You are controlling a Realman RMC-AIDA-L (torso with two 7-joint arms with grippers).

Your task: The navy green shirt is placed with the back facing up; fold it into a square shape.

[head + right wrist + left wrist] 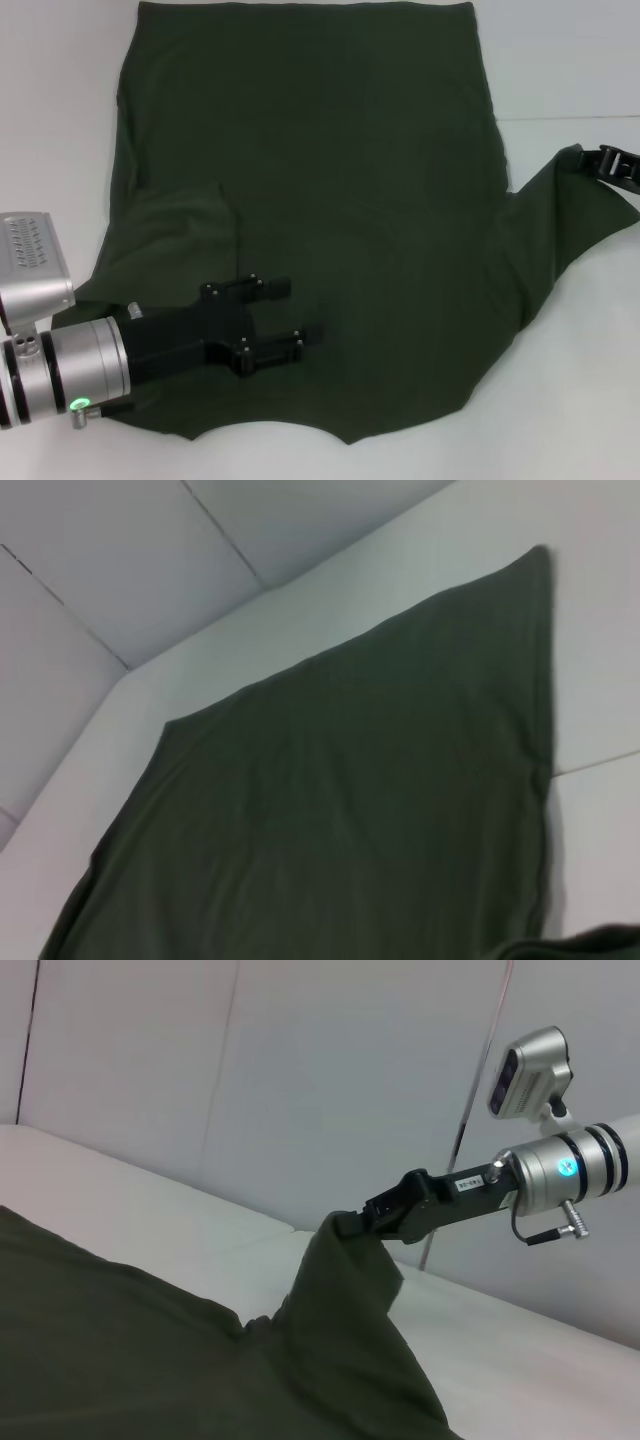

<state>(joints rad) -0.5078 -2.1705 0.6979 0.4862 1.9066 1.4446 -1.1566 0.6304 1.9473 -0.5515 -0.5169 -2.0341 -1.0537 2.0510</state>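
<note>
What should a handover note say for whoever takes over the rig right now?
Right tool: shut on the navy green shirt's right sleeve, lifted off the white table at the shirt's right side.
Left tool: open, low over the near left part of the shirt, holding nothing.
Shirt: spread plain side up; its left sleeve looks already folded in over the body.
Done: apparently the left sleeve fold.
Left: likely carry the right sleeve in over the body, then fold the length into a square.
</note>
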